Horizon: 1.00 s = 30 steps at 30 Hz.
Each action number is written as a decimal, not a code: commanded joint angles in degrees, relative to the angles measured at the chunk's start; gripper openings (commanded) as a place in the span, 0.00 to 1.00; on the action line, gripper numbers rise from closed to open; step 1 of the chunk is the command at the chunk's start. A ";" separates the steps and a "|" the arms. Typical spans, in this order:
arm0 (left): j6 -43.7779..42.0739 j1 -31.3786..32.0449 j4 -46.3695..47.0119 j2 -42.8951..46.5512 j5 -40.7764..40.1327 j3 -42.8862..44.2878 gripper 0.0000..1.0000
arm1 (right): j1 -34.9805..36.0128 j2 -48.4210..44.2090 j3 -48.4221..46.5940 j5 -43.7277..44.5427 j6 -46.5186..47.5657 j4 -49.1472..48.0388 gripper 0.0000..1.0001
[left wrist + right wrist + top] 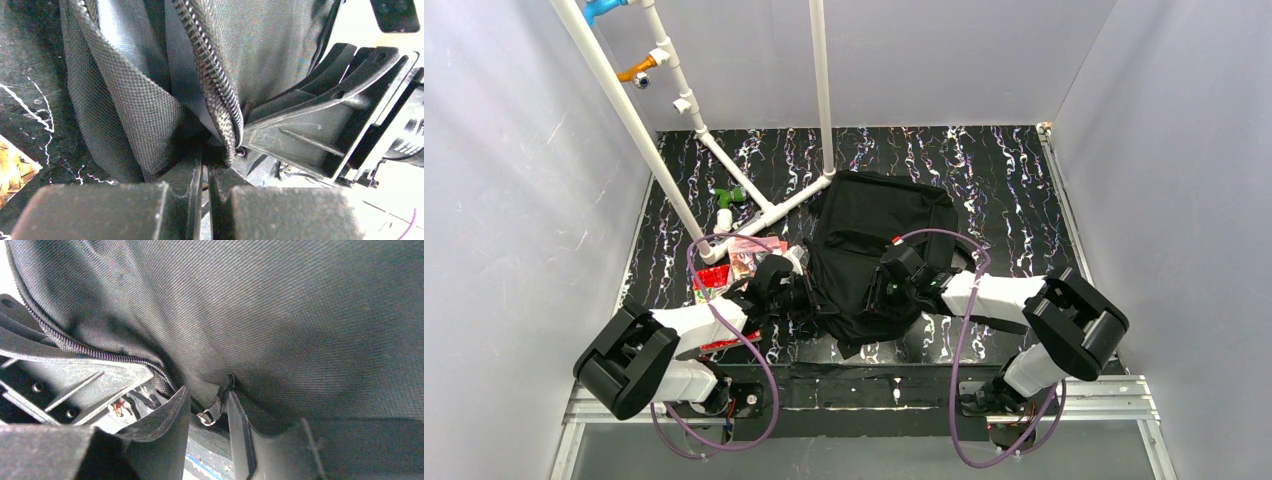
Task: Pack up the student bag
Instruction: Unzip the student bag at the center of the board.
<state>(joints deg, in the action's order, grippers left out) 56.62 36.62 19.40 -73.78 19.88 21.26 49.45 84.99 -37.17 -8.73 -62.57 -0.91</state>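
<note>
The bag (874, 230) is lying on the table (1014, 180) between the arms. The left gripper (204, 160) is pinching its fabric beside the zipper (212, 85) — jaws closed — while the right gripper (207, 400) is standing part-open around a small ringed tab (214, 412), not clamping it.

We see the top view bright and evenly lit, its pale grey walls (514, 200) almost shadowless, while the large black soft fabric backpack (874, 230) sinks into a nearly featureless dark mass. In both wrist views its weave is crisp at mid-frame, but the nearest foreground goes soft and dim. The background blows out white on the left wrist view's right side and in the right wrist view's upper left corner.
</note>
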 commanded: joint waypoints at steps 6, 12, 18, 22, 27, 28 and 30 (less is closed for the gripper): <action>0.11 1.16 -1.64 1.38 -0.32 -2.74 0.00 | 3.63 2.84 -3.46 17.25 4.14 7.25 0.01; 2.06 1.04 -2.68 4.55 -3.27 -4.32 0.00 | 3.65 -13.48 -2.89 38.26 12.98 17.76 0.01; 3.18 -1.17 -7.95 8.23 -5.47 -3.08 0.00 | -3.91 -36.44 4.92 45.08 15.48 22.94 0.01; 3.94 -4.39 -12.05 12.28 -6.33 -2.00 0.00 | -11.25 -37.96 5.80 43.29 19.65 24.70 0.01; 1.09 -5.63 -21.37 16.48 -8.73 1.52 0.00 | -18.86 -33.34 4.36 44.60 25.25 23.23 0.01; 0.27 -5.68 -22.27 16.66 -8.29 2.00 0.00 | -20.97 -32.01 3.90 43.57 26.18 22.16 0.01; -0.37 -5.66 -21.95 15.88 -6.17 2.27 0.00 | -24.75 -28.88 3.53 40.69 28.48 18.15 0.01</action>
<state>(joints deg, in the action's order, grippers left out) 60.53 32.45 7.40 -58.30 16.82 22.20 32.58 52.36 -31.88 25.65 -42.44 20.95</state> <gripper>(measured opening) 0.020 0.028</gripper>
